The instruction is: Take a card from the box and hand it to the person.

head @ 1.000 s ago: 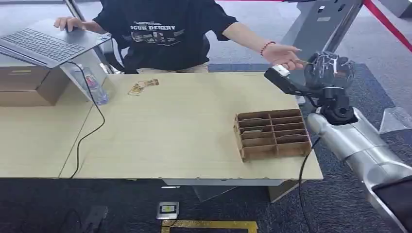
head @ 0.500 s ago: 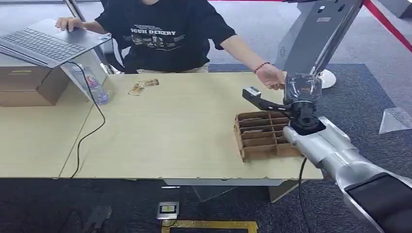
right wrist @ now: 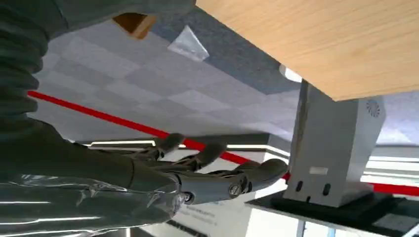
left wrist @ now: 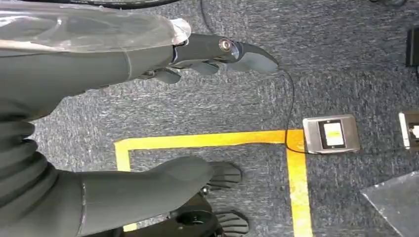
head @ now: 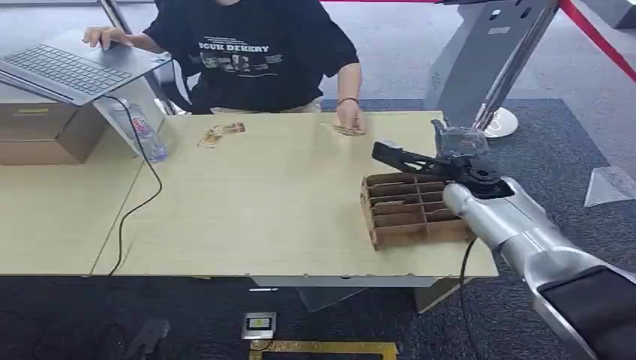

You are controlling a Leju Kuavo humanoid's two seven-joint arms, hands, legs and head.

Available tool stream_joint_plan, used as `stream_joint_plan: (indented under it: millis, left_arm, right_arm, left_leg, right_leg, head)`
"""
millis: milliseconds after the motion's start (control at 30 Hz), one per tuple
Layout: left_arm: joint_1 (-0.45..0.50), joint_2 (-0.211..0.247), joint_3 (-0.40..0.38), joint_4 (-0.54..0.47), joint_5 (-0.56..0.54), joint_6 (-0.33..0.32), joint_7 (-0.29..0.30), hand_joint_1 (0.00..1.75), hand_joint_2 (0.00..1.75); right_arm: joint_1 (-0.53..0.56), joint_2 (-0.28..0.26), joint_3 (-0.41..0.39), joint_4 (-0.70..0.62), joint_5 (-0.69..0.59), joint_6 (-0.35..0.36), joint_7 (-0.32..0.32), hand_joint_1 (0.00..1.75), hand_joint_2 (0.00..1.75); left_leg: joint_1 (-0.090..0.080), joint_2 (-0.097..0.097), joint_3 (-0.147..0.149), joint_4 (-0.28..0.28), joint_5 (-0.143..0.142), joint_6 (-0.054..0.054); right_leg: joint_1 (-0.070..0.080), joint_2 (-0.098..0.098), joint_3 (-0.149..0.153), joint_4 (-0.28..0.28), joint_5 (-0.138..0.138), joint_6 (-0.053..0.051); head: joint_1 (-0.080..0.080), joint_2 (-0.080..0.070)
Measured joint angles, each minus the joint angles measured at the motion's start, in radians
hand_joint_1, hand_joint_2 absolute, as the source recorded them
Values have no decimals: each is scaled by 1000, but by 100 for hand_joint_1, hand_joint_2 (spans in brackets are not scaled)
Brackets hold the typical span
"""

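A brown cardboard box point(head: 416, 206) with several slots stands near the table's right front corner, and cards stand in some of its slots. My right hand point(head: 459, 139), wrapped in clear plastic, hovers just behind the box's far right corner. In the right wrist view the right hand point(right wrist: 197, 180) has its fingers stretched out and apart, holding nothing. The person's hand point(head: 349, 118) presses a card point(head: 341, 129) onto the table's far edge. My left hand point(left wrist: 99, 64) hangs over the carpet, fingers apart and empty.
Two more cards point(head: 222, 133) lie at the table's point(head: 262, 210) far side near a plastic bottle point(head: 146, 133). A laptop point(head: 71, 67) sits on a stand at the far left, with the person's other hand on it. A grey post base point(head: 480, 67) stands behind the table.
My right arm has come down and back from the person's hand to just behind the box. The person's hand has drawn back with the card and set it on the table.
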Motion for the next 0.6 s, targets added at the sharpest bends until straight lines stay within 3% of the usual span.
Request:
stream_joint_plan:
  millis: [300,600]
  left_arm:
    - [19,11,0,4,13,0,-19,0,175]
    - [27,19,0,6,16,-3,-20,0,175]
  right_arm:
    - [140,-105,-90,-337,-87,126,82,0,175]
    - [263,-192,-190,-602,-115,185,125,0,175]
  left_leg:
    - [0,0,0,1,0,0]
    - [-1,0,0,1,-1,0]
  right_leg:
    - [0,0,0,-1,0,0]
    - [0,0,0,-1,0,0]
  head:
    - [0,0]
    - [0,0]
